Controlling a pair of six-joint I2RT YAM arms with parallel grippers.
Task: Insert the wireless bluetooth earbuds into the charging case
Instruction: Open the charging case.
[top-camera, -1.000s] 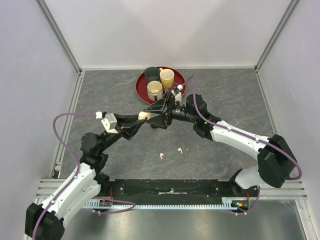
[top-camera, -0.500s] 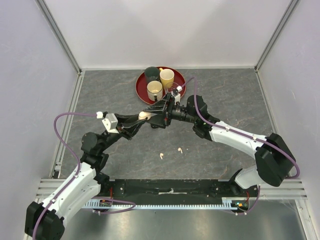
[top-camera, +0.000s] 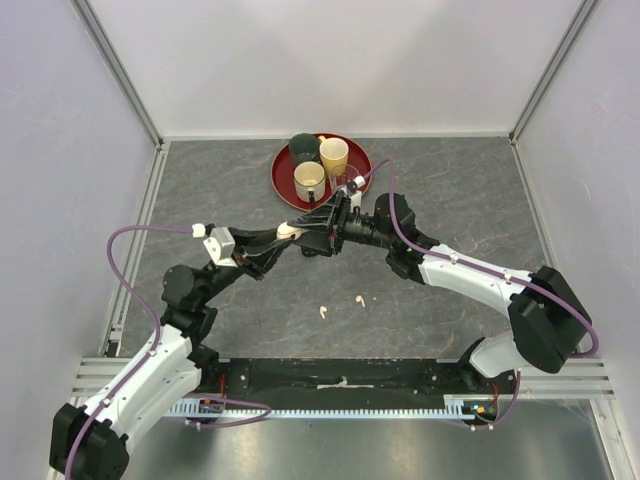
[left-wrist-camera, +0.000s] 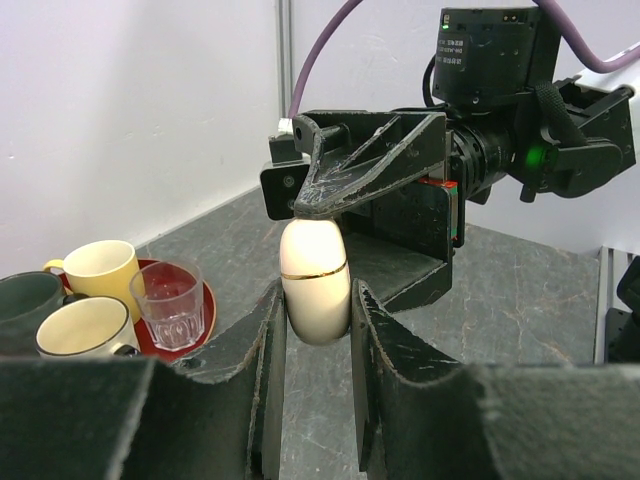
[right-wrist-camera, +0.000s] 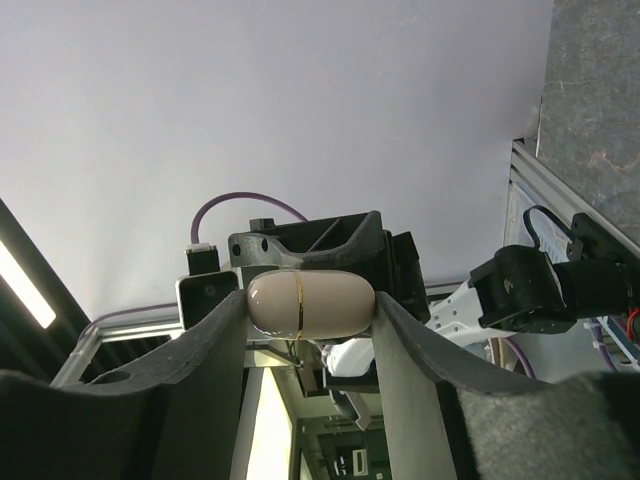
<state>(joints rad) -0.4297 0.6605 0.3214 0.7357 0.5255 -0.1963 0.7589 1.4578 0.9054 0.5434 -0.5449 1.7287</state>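
Earbuds (top-camera: 323, 312): you've got two cream ones on the table (top-camera: 460, 200), 6 o'clock from the case (left-wrist-camera: 315, 275). Left gripper (left-wrist-camera: 318, 302) clamps the case midair. Right gripper (right-wrist-camera: 310, 302) brackets its ends; it's gripping.

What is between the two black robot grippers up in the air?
A cream-white egg-shaped charging case with a gold seam. The left gripper pinches one end, the right gripper brackets both; both wrist views show it.
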